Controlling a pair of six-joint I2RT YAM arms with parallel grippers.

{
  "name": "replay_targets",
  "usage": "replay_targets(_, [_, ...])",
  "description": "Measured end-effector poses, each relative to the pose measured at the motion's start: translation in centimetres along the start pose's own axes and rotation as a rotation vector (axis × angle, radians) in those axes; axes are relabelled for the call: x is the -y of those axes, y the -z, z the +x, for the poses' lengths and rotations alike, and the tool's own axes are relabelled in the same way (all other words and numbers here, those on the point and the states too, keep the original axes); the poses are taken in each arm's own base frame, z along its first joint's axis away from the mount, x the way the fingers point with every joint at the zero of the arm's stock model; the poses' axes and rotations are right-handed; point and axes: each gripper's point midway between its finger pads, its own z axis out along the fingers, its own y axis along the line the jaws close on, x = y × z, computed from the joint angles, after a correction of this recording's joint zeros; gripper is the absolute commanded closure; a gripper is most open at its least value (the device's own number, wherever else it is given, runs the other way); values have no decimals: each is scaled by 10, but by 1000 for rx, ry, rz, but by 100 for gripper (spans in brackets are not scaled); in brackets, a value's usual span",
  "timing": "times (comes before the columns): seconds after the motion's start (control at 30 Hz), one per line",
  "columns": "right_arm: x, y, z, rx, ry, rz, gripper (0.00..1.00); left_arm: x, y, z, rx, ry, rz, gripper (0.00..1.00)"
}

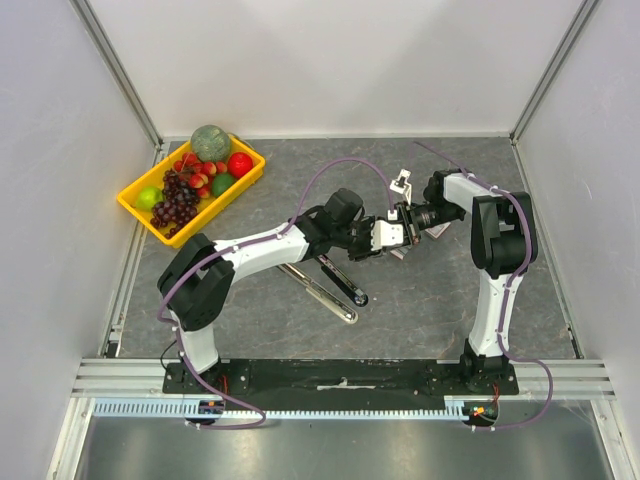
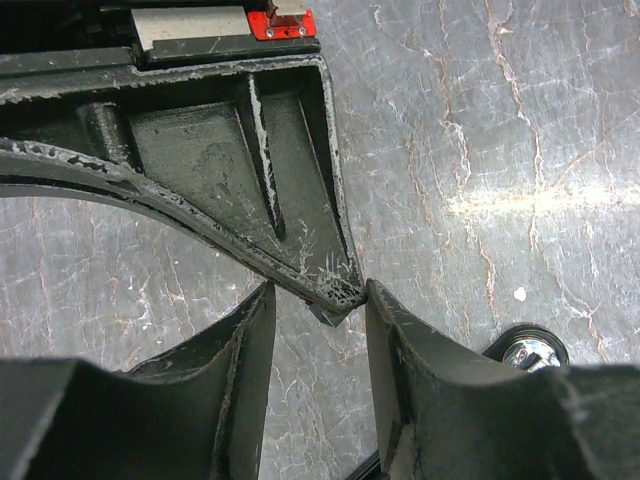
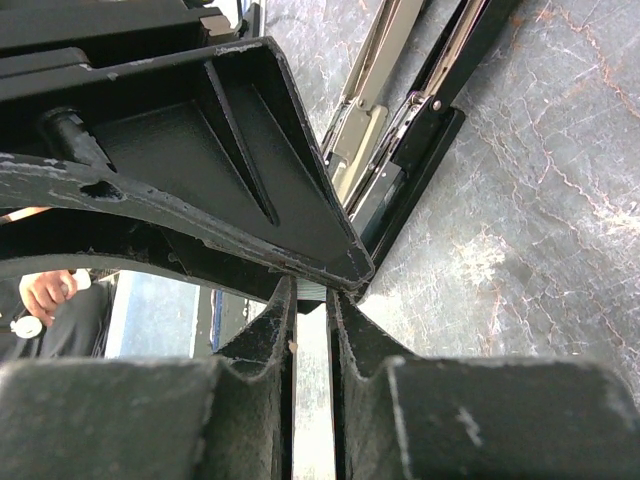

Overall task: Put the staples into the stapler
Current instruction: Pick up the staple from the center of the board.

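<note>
The stapler (image 1: 335, 283) lies swung open on the grey table, one black arm and one silver arm splayed; the right wrist view shows it (image 3: 400, 140) past the fingertips. My right gripper (image 1: 410, 218) (image 3: 312, 290) is shut on a thin grey strip of staples (image 3: 316, 289), held above the table. My left gripper (image 1: 388, 238) (image 2: 320, 300) faces it tip to tip. Its fingers (image 2: 400, 350) stand apart around the right gripper's black fingertip (image 2: 330, 280) and the strip's grey end (image 2: 326, 315), without clamping the strip.
A yellow tray (image 1: 225, 200) of toy fruit sits at the back left. A small white camera mount juts out just behind the two grippers. White walls close the table on three sides, and the arm bases stand at the near edge.
</note>
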Motion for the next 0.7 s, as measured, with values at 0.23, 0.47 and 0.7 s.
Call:
replay_targets(0.23, [0,2,2,-8,-20,5,83,6,0,3,8,-41,36,53])
replay_targets(0.47, [0,4,3,-11,-40,11,83,12,1,7,3,-75,66,63])
replay_targets(0.7, [-1,4,4,-14,-50,11,84,11,1,7,7,-80,67,65])
